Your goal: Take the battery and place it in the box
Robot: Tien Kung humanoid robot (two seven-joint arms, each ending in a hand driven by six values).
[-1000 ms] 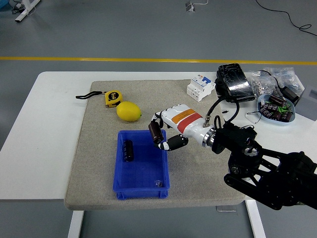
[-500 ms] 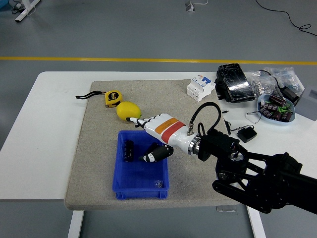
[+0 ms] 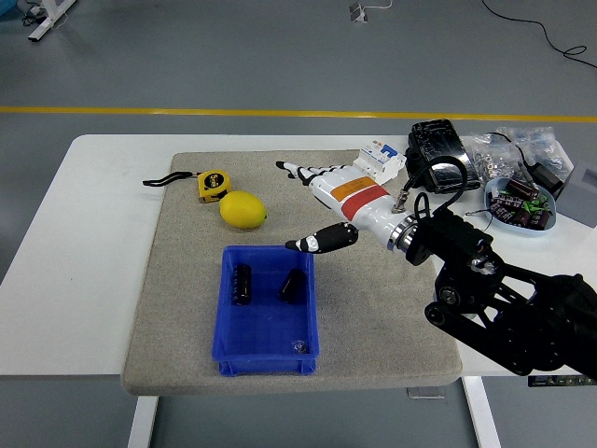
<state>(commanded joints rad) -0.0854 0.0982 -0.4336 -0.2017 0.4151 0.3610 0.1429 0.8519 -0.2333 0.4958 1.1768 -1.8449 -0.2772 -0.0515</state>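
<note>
A blue box (image 3: 269, 345) sits on the grey mat near the table's front edge. Two dark cylindrical batteries lie inside it: one (image 3: 242, 284) at the left, one (image 3: 293, 285) at the right. My right hand (image 3: 308, 203) hovers above and behind the box's right rear corner, fingers spread flat, thumb pointing down-left, holding nothing. The left arm is out of view.
A lemon (image 3: 242, 209) and a yellow tape measure (image 3: 212, 185) lie on the mat (image 3: 168, 280) behind the box. A white breaker (image 3: 378, 159), a black device (image 3: 438, 154), a bowl of batteries (image 3: 520, 205) and bags of parts stand at the back right.
My right hand carried a battery over the box, lowered into it, let go, then lifted back up and to the right with fingers open. The second battery now lies in the box.
</note>
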